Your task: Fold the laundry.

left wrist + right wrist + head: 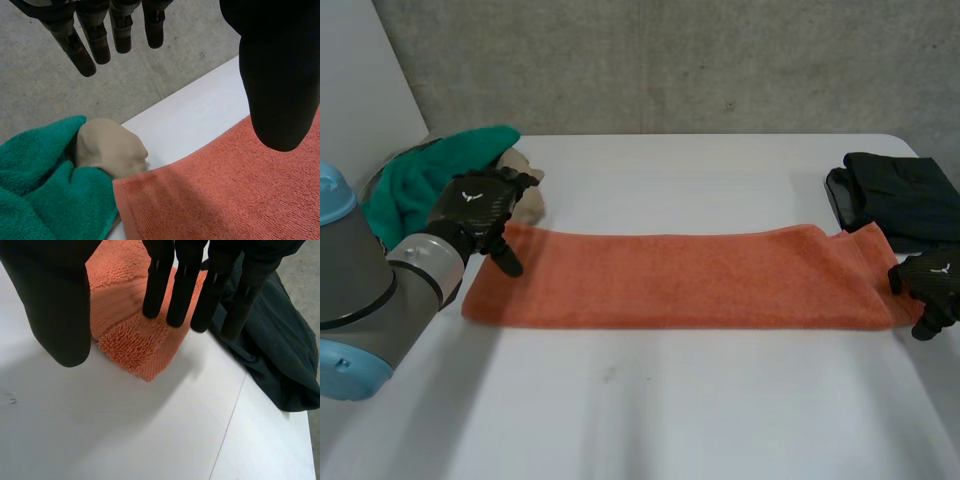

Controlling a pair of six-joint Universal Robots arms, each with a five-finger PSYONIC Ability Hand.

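Observation:
A long orange towel [690, 280] lies folded into a strip across the table, from left to right. My left hand [480, 210] hovers over its left end, open, fingers [82, 50] straight and the thumb spread above the cloth [225, 190]. At the towel's right end my right hand [930, 285] is also open. In its wrist view the straight fingers [185, 285] and thumb stand over the towel's corner [135, 340], which lies flat on the table, with nothing pinched.
A green cloth [430, 180] and a beige one [525, 195] are heaped at the back left, touching the towel's left end [110, 150]. A dark folded garment [900, 195] lies at the back right, beside the right hand [270, 355]. The table's right edge is close.

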